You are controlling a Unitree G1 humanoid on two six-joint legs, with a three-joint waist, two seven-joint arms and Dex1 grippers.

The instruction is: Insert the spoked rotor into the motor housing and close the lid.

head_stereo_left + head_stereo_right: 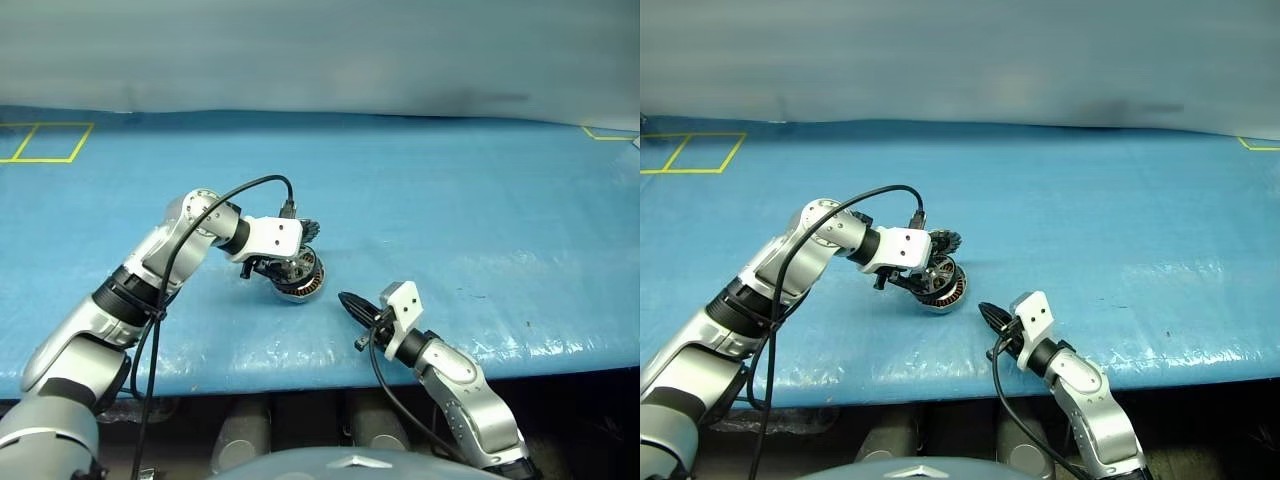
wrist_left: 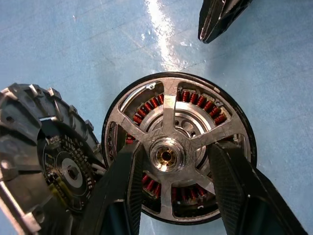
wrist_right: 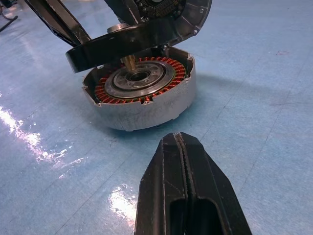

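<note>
The motor housing (image 3: 146, 105), a grey cup ringed inside with copper-red windings, sits on the blue table. Just above it, the spoked rotor (image 2: 168, 110) is tilted, its shaft at the housing's centre hole. My left gripper (image 2: 173, 152) is shut on the rotor, one finger on each side of the hub. The lid (image 2: 29, 127) stands open beside the housing, its dark toothed underside showing. My right gripper (image 1: 348, 300) is shut and empty. It lies low over the table near the front edge, pointing at the housing from a short way off.
The blue table cover (image 1: 450, 220) stretches wide behind and to both sides of the housing. Yellow tape squares (image 1: 45, 140) mark the far left, and another tape corner (image 1: 605, 133) the far right. The table's front edge runs just behind my right wrist.
</note>
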